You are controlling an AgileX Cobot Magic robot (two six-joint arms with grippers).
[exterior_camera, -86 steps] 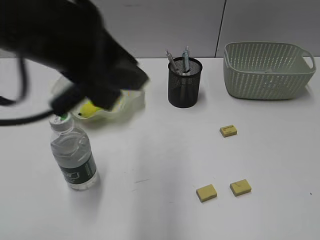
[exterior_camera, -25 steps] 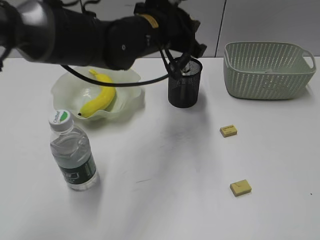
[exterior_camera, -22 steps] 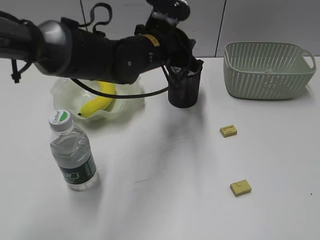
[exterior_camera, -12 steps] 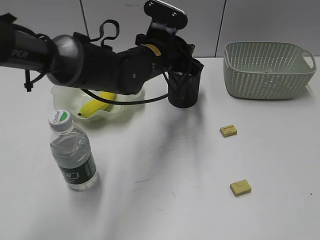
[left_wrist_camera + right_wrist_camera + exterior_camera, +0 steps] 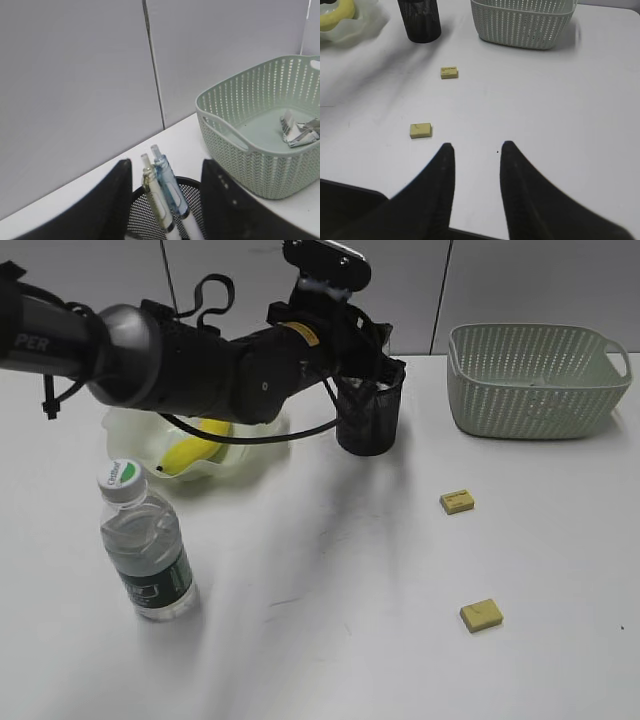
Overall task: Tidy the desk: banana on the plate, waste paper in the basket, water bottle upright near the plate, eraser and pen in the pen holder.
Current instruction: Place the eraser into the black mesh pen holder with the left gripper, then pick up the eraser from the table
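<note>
One eraser gone from desk (image 5: pixel 330 660); pen holder (image 5: pixel 369 418) holds two pens (image 5: pixel 162 187).

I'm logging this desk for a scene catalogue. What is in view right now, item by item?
banana: one, yellow, in the plate
plate: one, pale green, back left
water bottle: one, clear, upright, front left
pen holder: one, black mesh, back centre
pens: two, in the holder
erasers: two, yellow, on the desk
basket: one, sage green, back right
waste paper: one wad, in the basket
left gripper: open, over the holder
right gripper: open, empty
</note>
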